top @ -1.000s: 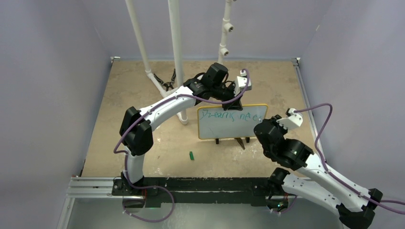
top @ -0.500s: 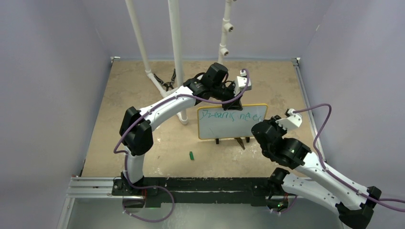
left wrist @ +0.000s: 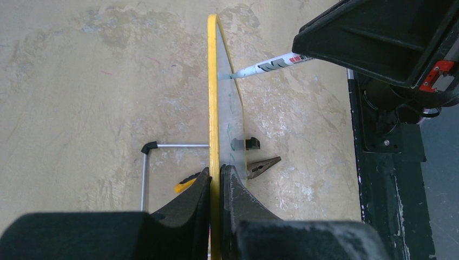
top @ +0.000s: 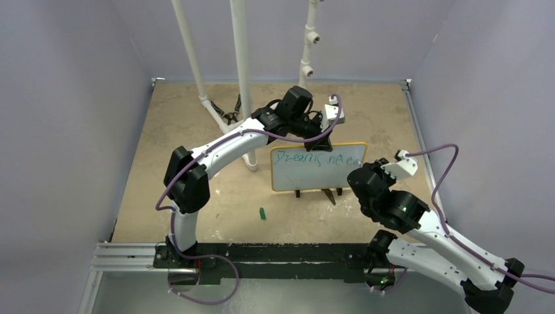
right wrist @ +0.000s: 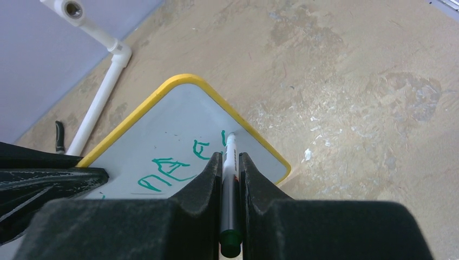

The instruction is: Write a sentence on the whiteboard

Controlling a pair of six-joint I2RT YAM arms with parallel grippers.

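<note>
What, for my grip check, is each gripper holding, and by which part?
Left gripper clamps the whiteboard by its yellow top rim; right gripper grips the marker around its barrel.

**Robot test cell in a lab**

Lavender walls (top: 65,131) box in a scuffed tan tabletop (top: 183,118). White plastic pipes (top: 241,65) rise beyond the left gripper (left wrist: 215,173). Well in front of it, a black base rail (top: 275,252) on aluminium framing (top: 124,255) carries both arms (top: 222,147), with purple cables (top: 445,176) looping along them.

Left end effector (left wrist: 215,172) clamped (right end effector (right wrist: 230,160) likewise)
</note>
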